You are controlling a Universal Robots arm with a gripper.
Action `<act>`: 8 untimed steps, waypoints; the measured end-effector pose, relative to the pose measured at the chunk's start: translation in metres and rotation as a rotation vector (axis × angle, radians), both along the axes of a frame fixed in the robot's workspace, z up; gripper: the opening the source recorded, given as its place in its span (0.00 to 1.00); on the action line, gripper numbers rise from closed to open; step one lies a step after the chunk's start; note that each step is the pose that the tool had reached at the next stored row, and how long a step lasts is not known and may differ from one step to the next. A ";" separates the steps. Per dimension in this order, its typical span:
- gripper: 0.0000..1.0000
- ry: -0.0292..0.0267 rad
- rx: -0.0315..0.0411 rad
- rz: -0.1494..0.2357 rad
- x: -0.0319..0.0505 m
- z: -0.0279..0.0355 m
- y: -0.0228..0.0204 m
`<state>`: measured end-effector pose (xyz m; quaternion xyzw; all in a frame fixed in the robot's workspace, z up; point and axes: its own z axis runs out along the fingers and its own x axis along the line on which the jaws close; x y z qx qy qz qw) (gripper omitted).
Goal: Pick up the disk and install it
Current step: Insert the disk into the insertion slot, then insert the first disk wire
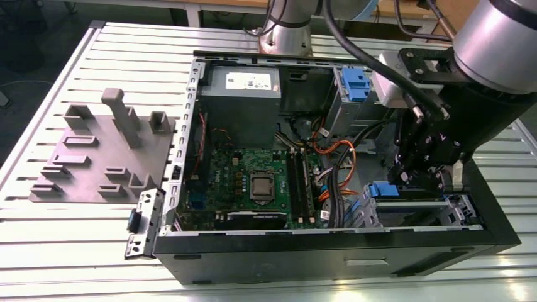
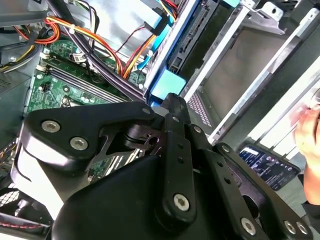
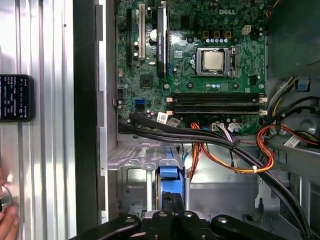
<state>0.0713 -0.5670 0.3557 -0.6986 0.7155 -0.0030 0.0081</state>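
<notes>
Jaws closed on disk (image 3: pixel 169 176) (blue bracket end), standing edgewise in drive cage (image 3: pixel 131 172).

Open computer case (image 1: pixel 336 251) lying on the table (image 1: pixel 50 251).
Inside it, the motherboard (image 1: pixel 251 182) sits below the power supply (image 1: pixel 241 94); the drive cage (image 1: pixel 419 211) lies toward the exterior view's right, the hand (image 1: pixel 419 179) above it; a fixture plate (image 1: pixel 92 157) rests left of the case.

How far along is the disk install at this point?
Done: the disk stands edge-on in the drive cage inside the computer case. In hand: the gripper sits right at its blue bracket. Left: whether it is fully seated cannot be told.
</notes>
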 end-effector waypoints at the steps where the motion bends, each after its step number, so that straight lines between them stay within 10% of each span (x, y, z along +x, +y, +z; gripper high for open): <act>1: 0.11 -0.0001 0.0003 0.000 0.0000 -0.0013 0.0000; 8: 0.11 0.0000 0.0001 0.000 0.0000 -0.0017 0.0000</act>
